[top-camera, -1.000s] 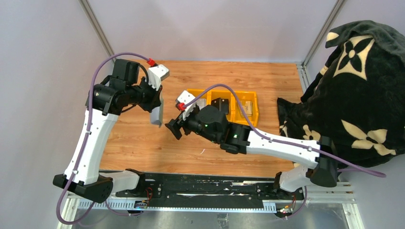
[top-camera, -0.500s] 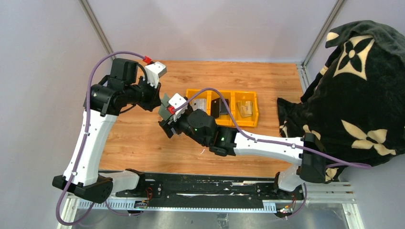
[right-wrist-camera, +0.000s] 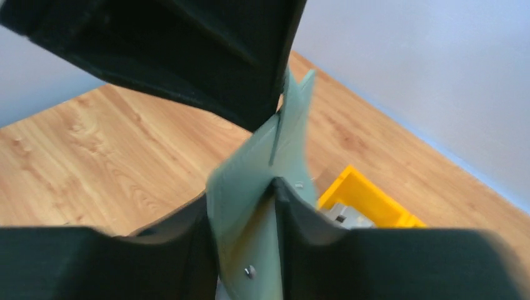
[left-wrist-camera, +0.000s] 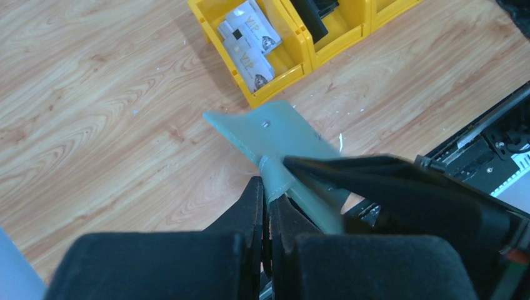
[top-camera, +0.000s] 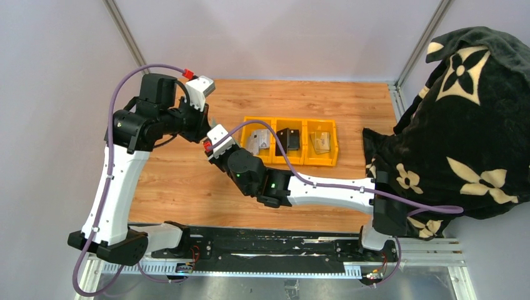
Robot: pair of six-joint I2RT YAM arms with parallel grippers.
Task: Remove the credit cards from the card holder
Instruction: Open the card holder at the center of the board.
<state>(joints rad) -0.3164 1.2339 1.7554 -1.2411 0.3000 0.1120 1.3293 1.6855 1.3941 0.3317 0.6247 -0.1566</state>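
Two pincers are set on the card holder: left pincer clamped, right pincer newly brought across and narrowed onto it; extraction is judged imminent.

The right gripper has its two dark fingers closed against either side of the sage-green card holder, which stands upright between them. The left gripper, a blurred black mass, reaches from the upper left onto the holder's top edge. Behind lie the wooden table and a yellow bin.
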